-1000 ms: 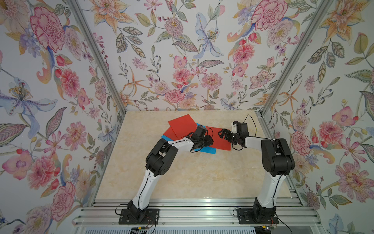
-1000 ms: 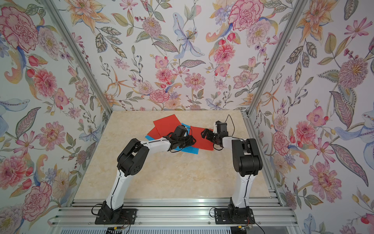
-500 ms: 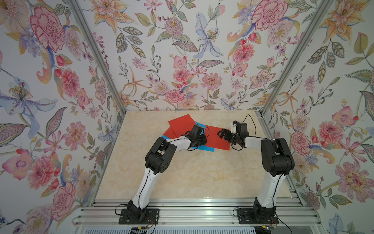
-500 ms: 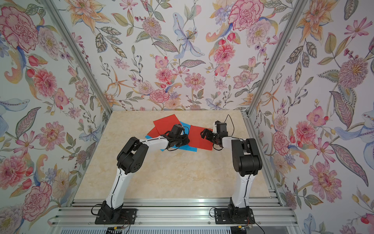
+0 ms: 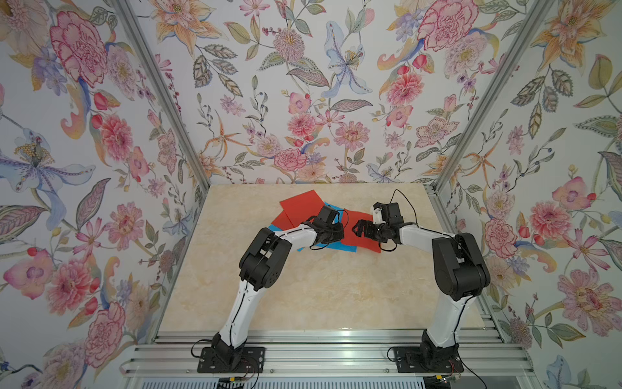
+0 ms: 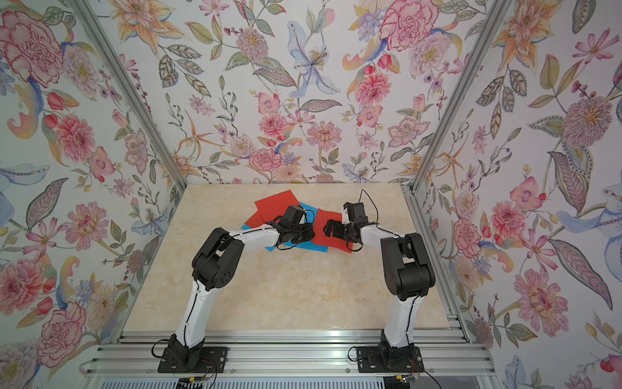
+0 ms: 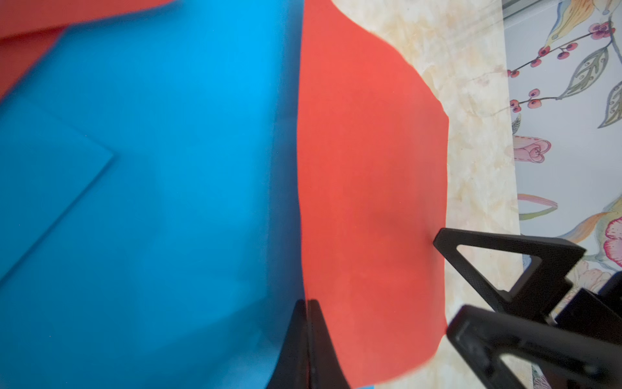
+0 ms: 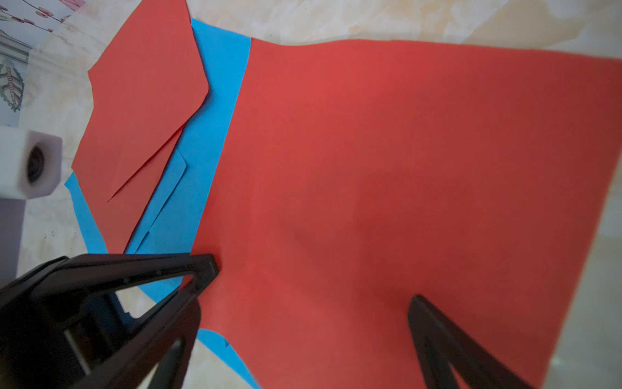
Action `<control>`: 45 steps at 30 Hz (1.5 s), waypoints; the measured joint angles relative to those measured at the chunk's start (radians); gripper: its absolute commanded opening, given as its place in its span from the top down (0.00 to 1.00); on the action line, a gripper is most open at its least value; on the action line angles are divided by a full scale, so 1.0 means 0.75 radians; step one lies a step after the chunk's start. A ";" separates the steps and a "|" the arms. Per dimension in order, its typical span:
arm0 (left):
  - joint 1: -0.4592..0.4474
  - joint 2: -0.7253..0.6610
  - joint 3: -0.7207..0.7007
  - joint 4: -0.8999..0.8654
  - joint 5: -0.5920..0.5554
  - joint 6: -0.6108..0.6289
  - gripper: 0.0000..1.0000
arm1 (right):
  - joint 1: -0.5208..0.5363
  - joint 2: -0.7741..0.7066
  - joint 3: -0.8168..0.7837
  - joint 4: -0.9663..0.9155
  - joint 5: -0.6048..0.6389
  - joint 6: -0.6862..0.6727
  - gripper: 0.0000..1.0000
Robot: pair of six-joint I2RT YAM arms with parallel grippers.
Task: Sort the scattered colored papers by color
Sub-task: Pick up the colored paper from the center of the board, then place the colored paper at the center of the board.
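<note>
Several colored papers (image 5: 300, 206), red-orange and sky-blue, lay overlapped in one heap at the far middle of the marble table (image 5: 319, 293). The left gripper (image 7: 307, 304) had its jaws pressed together right where a red sheet (image 7: 370, 168) met a blue sheet (image 7: 151, 185). The right gripper (image 8: 313, 283) stood with jaws apart, both tips down on that red sheet.

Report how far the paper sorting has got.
Done: nothing visibly; red and blue papers lie overlapped in one mixed heap. In hand: the left gripper is shut where a red sheet meets a blue sheet; the right gripper stands open over that red sheet. Left: separating both colours.
</note>
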 measured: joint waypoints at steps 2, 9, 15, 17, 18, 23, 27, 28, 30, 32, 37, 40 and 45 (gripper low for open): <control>0.000 -0.080 -0.010 -0.014 0.003 0.016 1.00 | 0.007 -0.085 0.010 -0.061 0.033 -0.016 0.00; 0.000 -0.589 -0.266 0.019 -0.074 0.058 1.00 | 0.013 -0.442 0.016 -0.169 0.112 -0.030 0.00; -0.003 -1.036 -0.792 0.040 -0.250 0.027 1.00 | 0.042 -0.703 -0.167 -0.167 0.115 0.008 0.00; -0.011 -1.138 -0.974 0.008 -0.319 -0.002 1.00 | 0.069 -0.748 -0.235 -0.167 0.109 0.028 0.00; -0.017 -1.186 -1.058 -0.011 -0.354 -0.017 1.00 | 0.091 -0.759 -0.267 -0.168 0.110 0.038 0.00; -0.075 -1.432 -1.312 -0.178 -0.486 -0.087 1.00 | 0.240 -0.777 -0.387 -0.140 0.124 0.080 0.00; -0.086 -1.587 -1.380 -0.266 -0.525 -0.120 1.00 | 0.377 -0.779 -0.511 -0.058 0.138 0.136 0.00; -0.086 -1.605 -1.383 -0.293 -0.525 -0.121 1.00 | 0.403 -0.779 -0.533 -0.042 0.140 0.148 0.00; -0.087 -1.618 -1.383 -0.349 -0.524 -0.121 1.00 | 0.459 -0.763 -0.565 0.001 0.141 0.175 0.00; -0.087 -1.617 -1.383 -0.395 -0.513 -0.116 1.00 | 0.512 -0.729 -0.569 0.044 0.142 0.202 0.00; -0.092 -1.597 -1.377 -0.536 -0.464 -0.104 1.00 | 0.651 -0.644 -0.569 0.152 0.145 0.268 0.00; -0.094 -1.581 -1.359 -0.635 -0.450 -0.096 1.00 | 0.718 -0.599 -0.569 0.203 0.141 0.307 0.00; -0.099 -1.591 -1.342 -0.729 -0.451 -0.092 1.00 | 0.788 -0.543 -0.563 0.252 0.141 0.344 0.00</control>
